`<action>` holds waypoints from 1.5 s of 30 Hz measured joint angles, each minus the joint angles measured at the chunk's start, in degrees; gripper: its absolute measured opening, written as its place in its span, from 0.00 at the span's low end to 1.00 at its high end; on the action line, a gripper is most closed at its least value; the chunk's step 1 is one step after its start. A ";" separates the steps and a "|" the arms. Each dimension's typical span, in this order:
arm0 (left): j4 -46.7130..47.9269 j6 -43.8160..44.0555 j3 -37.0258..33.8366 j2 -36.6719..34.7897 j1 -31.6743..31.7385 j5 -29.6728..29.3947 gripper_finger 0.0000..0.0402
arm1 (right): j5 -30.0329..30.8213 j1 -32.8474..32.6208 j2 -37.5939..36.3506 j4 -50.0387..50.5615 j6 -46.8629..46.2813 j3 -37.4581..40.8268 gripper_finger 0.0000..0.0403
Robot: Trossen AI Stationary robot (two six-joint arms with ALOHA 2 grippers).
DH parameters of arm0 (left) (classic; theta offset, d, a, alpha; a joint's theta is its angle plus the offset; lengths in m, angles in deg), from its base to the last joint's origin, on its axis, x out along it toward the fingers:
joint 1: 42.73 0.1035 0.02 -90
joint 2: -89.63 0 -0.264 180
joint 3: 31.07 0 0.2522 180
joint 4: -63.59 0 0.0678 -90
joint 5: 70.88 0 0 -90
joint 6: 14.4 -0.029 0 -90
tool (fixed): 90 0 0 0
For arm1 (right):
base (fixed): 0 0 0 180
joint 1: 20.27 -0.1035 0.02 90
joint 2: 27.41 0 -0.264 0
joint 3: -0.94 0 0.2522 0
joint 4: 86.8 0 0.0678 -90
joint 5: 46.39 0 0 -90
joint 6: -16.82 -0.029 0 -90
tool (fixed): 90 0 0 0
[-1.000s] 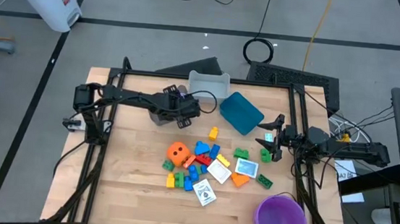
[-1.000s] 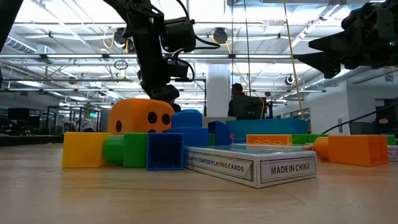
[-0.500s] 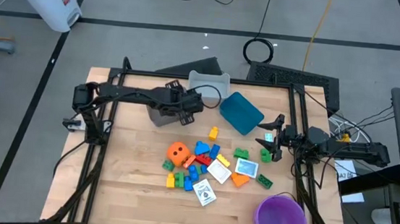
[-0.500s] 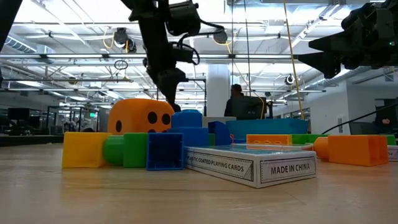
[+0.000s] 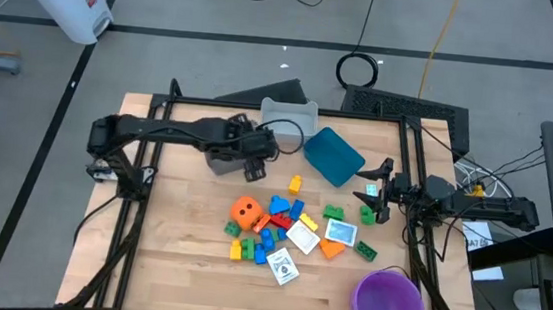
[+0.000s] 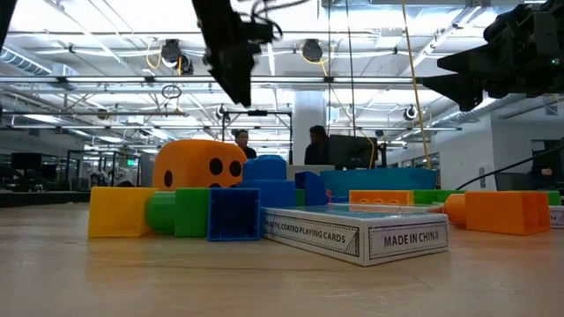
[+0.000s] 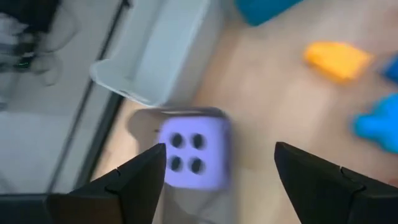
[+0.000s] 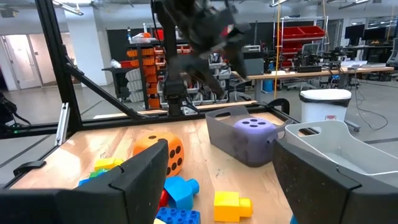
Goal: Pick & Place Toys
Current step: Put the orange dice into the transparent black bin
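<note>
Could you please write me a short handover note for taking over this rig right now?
Left gripper: open, empty, above the dark grey bin at the table's back left.
Right gripper: open, empty, waiting at the table's right side.
Done: the purple die sits in the dark grey bin.
Left: the orange die, the coloured bricks and the white cards lie in a heap at the table's middle.
The light grey bin, blue bin and purple bowl hold no toys that I can see.
</note>
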 joint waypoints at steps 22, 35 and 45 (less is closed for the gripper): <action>-14.58 14.39 -20.00 -18.51 -14.15 14.48 0.75 | 0.02 -0.01 0.38 -0.08 0.01 0.01 0.69; -17.68 24.29 -24.18 -18.03 -15.88 18.88 0.75 | 0.02 -0.01 0.42 0.02 0.00 0.00 0.69; -20.52 27.64 -25.77 -18.00 -16.53 22.67 0.75 | 0.02 -0.01 0.42 0.04 0.02 0.00 0.69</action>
